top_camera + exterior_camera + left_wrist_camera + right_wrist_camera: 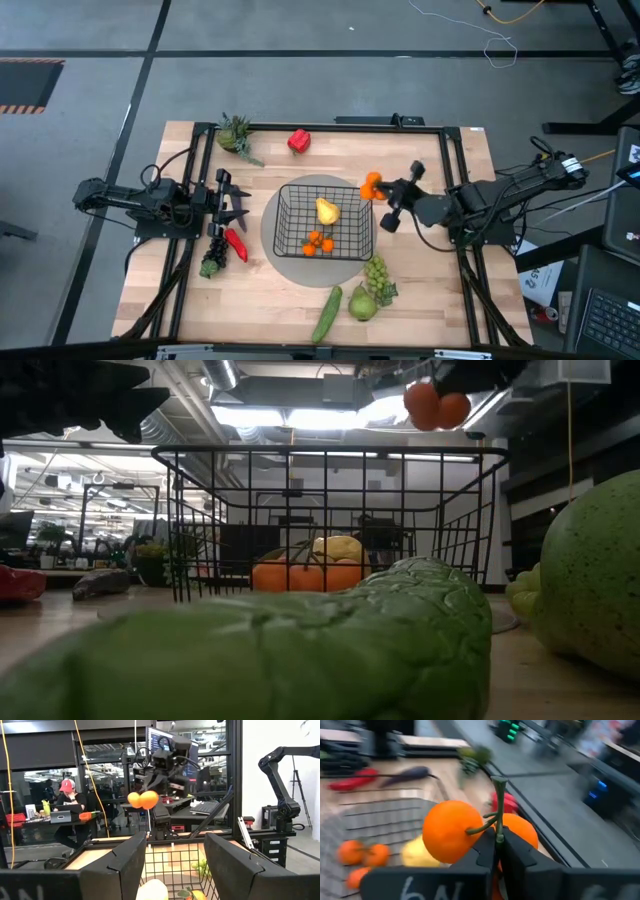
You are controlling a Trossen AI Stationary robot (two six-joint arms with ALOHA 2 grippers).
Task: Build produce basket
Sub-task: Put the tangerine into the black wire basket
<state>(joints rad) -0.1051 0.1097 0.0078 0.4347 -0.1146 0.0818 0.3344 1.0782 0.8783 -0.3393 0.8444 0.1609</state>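
The black wire basket [322, 222] stands on a round grey mat at the table's middle. In it lie a yellow fruit [326, 210] and small oranges [318, 241]. My right gripper [381, 188] is shut on a bunch of three oranges [372, 184] joined by a green stem, above the basket's far right corner. The bunch also shows high over the rim in the low view [436, 404] and in the left wrist view [142, 799]. My left gripper [236, 205] is open and empty, left of the basket. My right gripper pinches the green stem [496, 826] that joins the three oranges [451, 831] between its two fingertips. The fingers come from the table's right side, roughly level. The oranges sit at the fingertips, around the stem, lifted clear above the basket's rim.
A red pepper [298, 140] and a leafy green piece [236, 135] lie at the far edge. A long red pepper [236, 243] and dark grapes [212, 263] lie near my left gripper. Cucumber [327, 312], pear [362, 304] and green grapes [378, 274] lie near the front.
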